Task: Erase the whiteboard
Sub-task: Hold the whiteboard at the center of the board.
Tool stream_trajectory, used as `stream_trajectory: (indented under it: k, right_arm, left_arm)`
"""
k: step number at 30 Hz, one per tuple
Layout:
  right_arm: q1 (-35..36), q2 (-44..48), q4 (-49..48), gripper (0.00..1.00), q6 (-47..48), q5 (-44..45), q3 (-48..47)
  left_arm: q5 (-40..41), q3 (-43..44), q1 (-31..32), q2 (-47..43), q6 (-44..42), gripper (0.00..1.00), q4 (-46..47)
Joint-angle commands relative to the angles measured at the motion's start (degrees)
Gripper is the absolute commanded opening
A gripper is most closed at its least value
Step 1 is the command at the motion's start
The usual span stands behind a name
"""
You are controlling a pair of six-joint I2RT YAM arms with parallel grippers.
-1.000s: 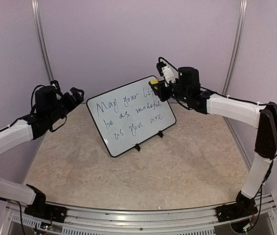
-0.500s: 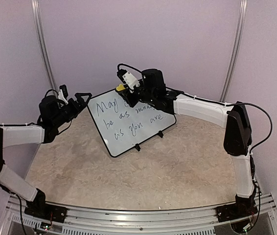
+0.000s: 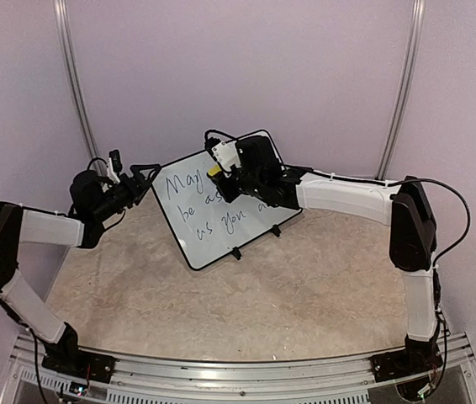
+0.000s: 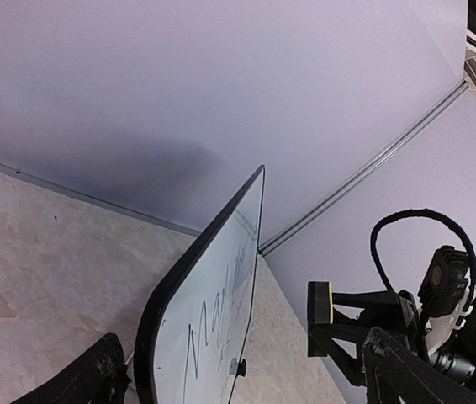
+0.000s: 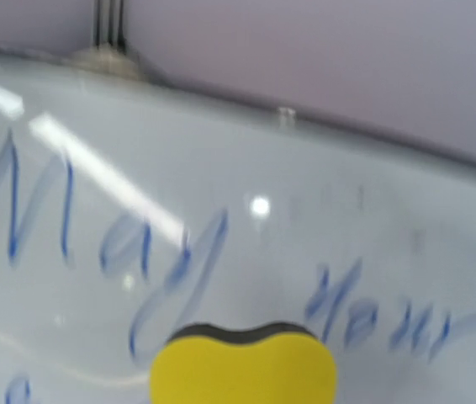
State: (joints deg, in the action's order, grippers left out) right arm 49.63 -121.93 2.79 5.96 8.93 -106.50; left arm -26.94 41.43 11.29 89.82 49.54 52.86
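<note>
1. The large white rectangular whiteboard with a narrow black rim (image 3: pixel 214 240) stands propped on its stand on the beige mottled tabletop (image 3: pixel 246 311), between the two claws.
2. Judging by the writing, erasing has barely begun. The right wrist view shows "May" and "your" in blue ink just ahead of the right claw, and the overhead view shows lower lines below it. A few faint grey traces lie above "your". I cannot tell whether they are wiped ink.
3. Nearly all the text is left to wipe. The arm hides part of the board beyond the right claw, so that stretch cannot be judged.
4. The right claw (image 3: pixel 219 175) is clamped on a small yellow sponge block with a dark backing layer (image 5: pixel 244 374). Its jaws stand narrow around the block.
5. The sponge's face sits at the board's upper part, just under the word "May". It is held off the surface, with a gap between them.
6. The left claw (image 3: pixel 143 175) holds nothing and its jaws are spread wide. The board's near side edge stands between its fingers (image 4: pixel 103 374). One finger is just beside the black rim, and I cannot tell whether it touches.
</note>
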Motion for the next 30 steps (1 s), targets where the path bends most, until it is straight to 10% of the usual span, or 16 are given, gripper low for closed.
stream_trajectory:
  k: [1, 30]
  right_arm:
    - [-0.2, 7.8, 0.7, 0.24, -2.7, 2.1, 6.3]
    - [-0.2, 24.8, -1.1, 0.23, -5.7, 2.4, 24.1]
  left_arm:
    - [4.8, 2.7, 2.0, -1.0, -5.7, 0.92, -7.3]
    - [-0.1, 1.4, 3.4, 7.1, -2.3, 0.04, 8.9]
